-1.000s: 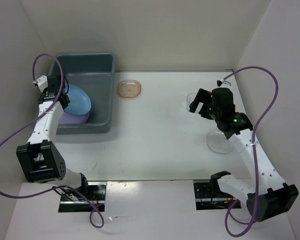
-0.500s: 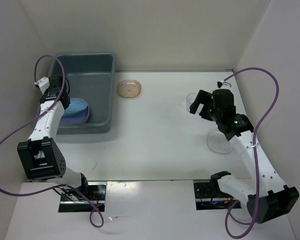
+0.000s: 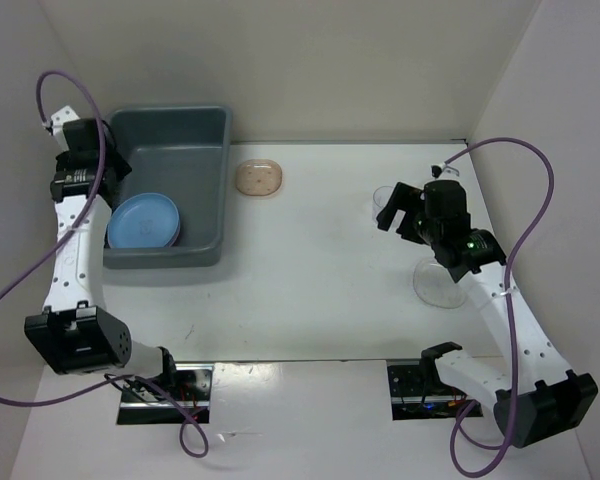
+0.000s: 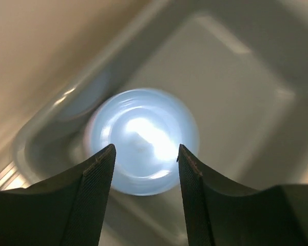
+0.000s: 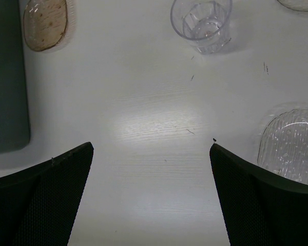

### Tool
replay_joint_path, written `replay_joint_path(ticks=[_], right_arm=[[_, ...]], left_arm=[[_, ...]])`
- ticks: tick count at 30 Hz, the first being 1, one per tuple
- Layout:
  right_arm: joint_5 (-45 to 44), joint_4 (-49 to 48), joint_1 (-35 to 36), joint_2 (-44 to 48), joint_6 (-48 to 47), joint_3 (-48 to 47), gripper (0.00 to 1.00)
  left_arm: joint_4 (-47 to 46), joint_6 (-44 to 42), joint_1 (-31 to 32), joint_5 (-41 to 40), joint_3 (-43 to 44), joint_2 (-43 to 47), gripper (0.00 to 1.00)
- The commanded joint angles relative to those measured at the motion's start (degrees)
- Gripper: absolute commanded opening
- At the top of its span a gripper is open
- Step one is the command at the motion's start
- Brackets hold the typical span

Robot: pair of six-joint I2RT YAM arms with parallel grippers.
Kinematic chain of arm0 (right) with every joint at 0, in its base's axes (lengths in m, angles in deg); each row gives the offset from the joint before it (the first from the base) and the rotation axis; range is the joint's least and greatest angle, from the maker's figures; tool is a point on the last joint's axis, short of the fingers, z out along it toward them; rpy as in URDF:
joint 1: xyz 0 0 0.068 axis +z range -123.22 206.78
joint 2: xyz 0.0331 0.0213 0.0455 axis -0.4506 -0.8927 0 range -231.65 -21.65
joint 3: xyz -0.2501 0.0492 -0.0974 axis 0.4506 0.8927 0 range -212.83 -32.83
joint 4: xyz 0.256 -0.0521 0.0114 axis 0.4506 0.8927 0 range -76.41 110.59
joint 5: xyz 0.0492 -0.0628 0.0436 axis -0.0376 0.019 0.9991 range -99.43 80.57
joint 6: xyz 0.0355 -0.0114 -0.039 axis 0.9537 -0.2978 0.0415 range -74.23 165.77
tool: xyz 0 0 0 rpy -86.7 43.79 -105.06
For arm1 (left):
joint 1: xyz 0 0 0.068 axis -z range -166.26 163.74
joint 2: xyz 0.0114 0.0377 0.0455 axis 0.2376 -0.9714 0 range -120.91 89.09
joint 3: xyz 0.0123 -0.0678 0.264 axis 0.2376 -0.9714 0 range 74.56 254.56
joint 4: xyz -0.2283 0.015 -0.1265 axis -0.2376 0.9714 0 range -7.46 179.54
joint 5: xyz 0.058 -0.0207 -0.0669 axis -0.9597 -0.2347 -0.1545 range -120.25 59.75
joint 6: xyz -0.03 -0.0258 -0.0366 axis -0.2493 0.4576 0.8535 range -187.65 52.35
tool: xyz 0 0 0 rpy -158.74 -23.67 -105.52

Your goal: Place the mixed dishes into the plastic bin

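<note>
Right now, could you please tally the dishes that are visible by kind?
Blue plate: 1
Beige dish: 1
Clear cup: 1
Clear plates: 2
Total: 5 visible; any dish stacked beneath another is hidden.

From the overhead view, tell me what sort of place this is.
Probably a robot lab test cell, not a kitchen: a white table boxed in by plain white panels, two white robot arms trailing purple cables, and a grey-blue plastic bin holding a round blue plastic plate.
</note>
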Motion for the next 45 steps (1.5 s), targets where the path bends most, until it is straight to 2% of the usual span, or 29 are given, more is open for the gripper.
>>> replay_joint_path(ticks=[1, 2, 3, 7, 8, 10, 15, 21, 24, 28, 29, 30, 32, 38, 45], right_arm=[[1.45, -1.22, -0.48, 0.19, -0.5, 0.99, 0.99], [1.97, -1.83, -0.48, 0.19, -0.5, 0.99, 0.99], [2.59, -1.84, -0.48, -0.51, -0.5, 0.99, 0.99], [3.12, -2.36, -0.48, -1.66, 0.03, 0.46, 0.99], [3.12, -2.36, -0.48, -1.66, 0.03, 0.46, 0.99], [3.12, -2.36, -0.48, -1.66, 0.03, -0.07, 0.99], [3.65, -1.84, -0.48, -0.61, 1.08, -0.07, 0.99], [3.12, -1.31, -0.48, 0.63, 1.61, 0.98, 0.99], [3.12, -1.31, -1.01, 1.15, 1.61, 0.99, 0.99], [2.59, -0.78, -1.01, 1.68, 2.14, 0.99, 0.99], [2.59, -0.78, -1.01, 1.68, 2.14, 0.99, 0.99], [2.59, -0.26, -1.01, 1.68, 2.14, 1.51, 0.99], [2.59, -0.25, -1.01, 1.68, 2.66, 1.51, 0.99], [1.54, 0.89, -1.01, 1.68, 2.67, 1.51, 0.99], [1.54, 0.89, -1.01, 1.68, 2.67, 1.51, 0.99]], left_arm=[[-1.09, -3.76, 3.01, 18.82, 5.25, 2.37, 0.6], [-1.1, -3.77, 5.81, 19.4, 5.95, 2.37, 0.63], [-2.58, -4.29, 12.01, 19.41, 6.74, 1.24, 0.65], [-7.86, -6.14, 23.49, 20.28, 7.89, -3.33, 0.77], [-8.83, -6.66, 24.72, 20.28, 7.89, -4.56, 0.83], [-12.08, -7.63, 27.79, 19.68, 8.68, -8.51, 0.88], [-15.86, -11.15, 31.85, 14.68, 12.81, -19.84, 0.9], [-15.25, -15.54, 35.28, 11.41, 23.6, -32.58, 0.91], [-14.72, -18.09, 36.68, 9.13, 26.34, -37.34, 0.91], [-14.03, -18.71, 37.21, 8.07, 29.59, -42.45, 0.79], [-13.5, -18.71, 37.21, 6.59, 30.3, -43.5, 0.71], [-13.49, -18.71, 37.21, 6.05, 30.91, -45.43, 0.68], [-13.49, -19.24, 37.74, 4.31, 31.54, -46.93, 0.64], [-14.11, -21.25, 39.41, -1.42, 31.54, -51.06, 0.6], [-13.58, -20.47, 40.55, -1.95, 32.33, -55.11, 0.58]])
